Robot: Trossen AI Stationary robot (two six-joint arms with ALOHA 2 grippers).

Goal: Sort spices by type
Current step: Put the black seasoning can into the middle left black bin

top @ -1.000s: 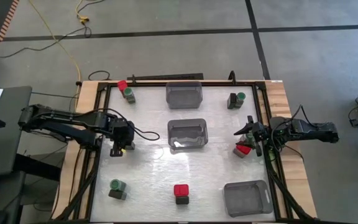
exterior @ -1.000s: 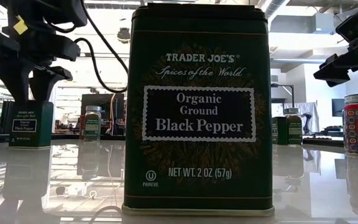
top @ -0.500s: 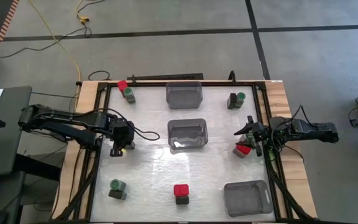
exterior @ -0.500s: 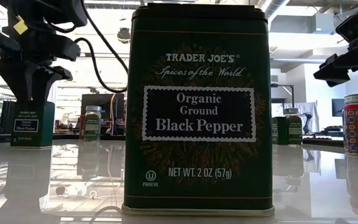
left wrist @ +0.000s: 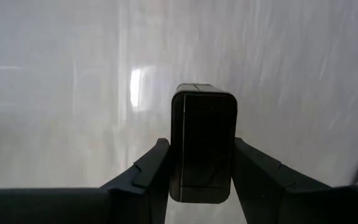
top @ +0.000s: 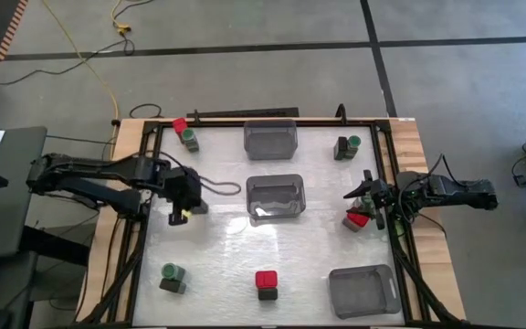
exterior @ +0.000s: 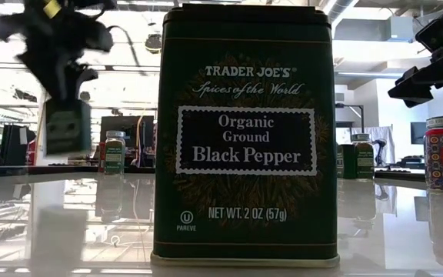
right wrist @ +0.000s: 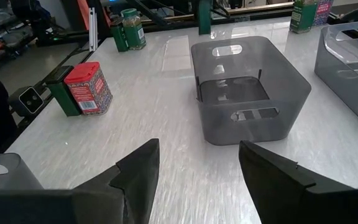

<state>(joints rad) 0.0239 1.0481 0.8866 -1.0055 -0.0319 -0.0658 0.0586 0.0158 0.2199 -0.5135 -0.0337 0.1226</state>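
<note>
While the left gripper (top: 182, 206) is clamped on a black pepper tin (left wrist: 202, 149), it holds that tin clear of the table (top: 226, 256), over the left-hand side; the low view shows the tin hanging in the air, blurred, and the left wrist view shows it as a dark rectangular box with rounded corners pinched between the two fingers (left wrist: 143, 175). Across the table, the right gripper (top: 365, 203) waits at the right edge with its fingers spread, above a red-topped tin (top: 356, 220). Besides the held one, several spice containers can be counted from above: two green-capped jars each beside a dark tin, one at the back right (top: 348, 146) and one at the front left (top: 172, 277), a green-capped jar next to a red one at the back left (top: 186, 133), and a red-topped tin at the front centre (top: 266, 283). Three grey bins stand on the table: back centre (top: 271, 139), middle (top: 275, 196) and front right (top: 363, 290). A large black pepper tin (exterior: 244, 138) fills the low view.
</note>
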